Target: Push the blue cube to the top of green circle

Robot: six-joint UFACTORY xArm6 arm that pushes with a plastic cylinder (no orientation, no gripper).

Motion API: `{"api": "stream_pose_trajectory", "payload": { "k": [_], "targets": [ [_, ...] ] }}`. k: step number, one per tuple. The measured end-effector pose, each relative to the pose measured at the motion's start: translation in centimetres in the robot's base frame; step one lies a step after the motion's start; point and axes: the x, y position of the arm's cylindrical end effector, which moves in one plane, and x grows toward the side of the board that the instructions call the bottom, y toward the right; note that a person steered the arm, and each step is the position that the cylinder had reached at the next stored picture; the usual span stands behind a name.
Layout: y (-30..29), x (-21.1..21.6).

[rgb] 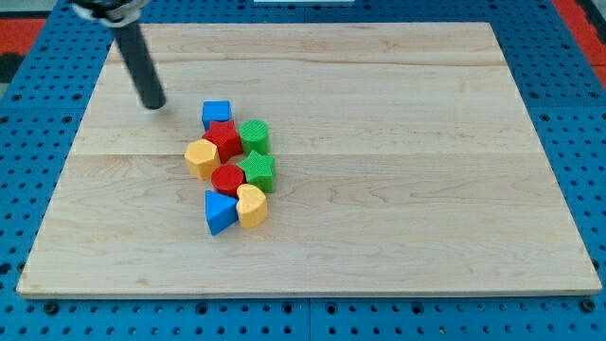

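One blue cube (217,115) sits at the top of the cluster, just to the view's right of my tip (152,104) and slightly lower in the view, with bare wood between them. It looks about as wide as it is tall, so no long axis can be made out; its top face is level and one flat side faces the view's bottom. The green circle (255,135), a ribbed cylinder standing upright, lies farther to the view's right of my tip and a little lower than the cube, with the red star (224,139) wedged between the two and touching both as far as I can tell.

My tool is a plain dark rod with nothing to spread or press together; it leans down from the view's top left and its end rests on the wood, touching no block.

Below the red star, all farther from my tip toward the view's bottom right, come a yellow block (201,157), a green star (258,170), a red cylinder (228,179), a blue triangle (219,210) and a yellow heart (251,205), packed close together.

Counted: two blue, two red, two green, two yellow, eight blocks in all.

The tabletop (398,170) is a pale wooden board with faint plank seams, lying on a blue perforated base (28,114) that shows round its edges.
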Motion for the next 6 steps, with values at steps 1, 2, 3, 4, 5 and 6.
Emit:
{"api": "stream_pose_trajectory", "payload": {
  "k": [1,2,3,4,5,6],
  "targets": [
    [2.2,1.8],
    [5.3,2.7],
    [9.1,2.7],
    [9.5,4.2],
    [8.5,4.9],
    [13.7,2.3]
  ]
}}
